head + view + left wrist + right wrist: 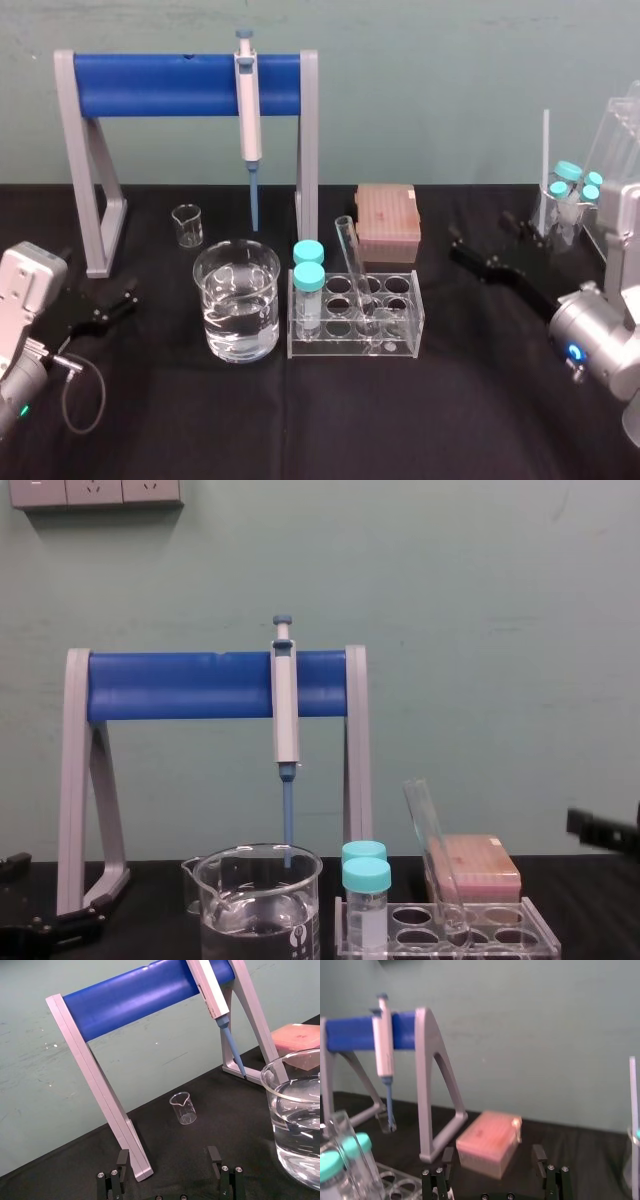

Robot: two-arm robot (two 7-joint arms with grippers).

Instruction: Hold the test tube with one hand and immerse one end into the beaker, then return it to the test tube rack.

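On the black table (300, 420) the test tube (355, 275) leans in the test tube rack (352, 350), the beaker (237, 300) just left of that rack, while the left gripper (128, 302) and right gripper (482, 232) sit either side of it, fingers apart and empty, so lifting, dipping and returning seemingly all remain.

The left gripper (122, 303) was black, with two slim, flat fingers (122, 1159) squared off at the tips. Small silver screws (114, 1172) sat in pairs at the base of each finger. Behind it came a pale grey boxy block (30, 275), then a round silver wrist (15, 385) with a small green light (22, 408). A thin grey cable (102, 390) looped out from a metal plug beside it. The right gripper (487, 235) was black as well, with the same flat fingers and paired silver screws. Its own wrist was a silver cylinder carrying a glowing blue light (575, 352), joined to a light grey housing (628, 230).
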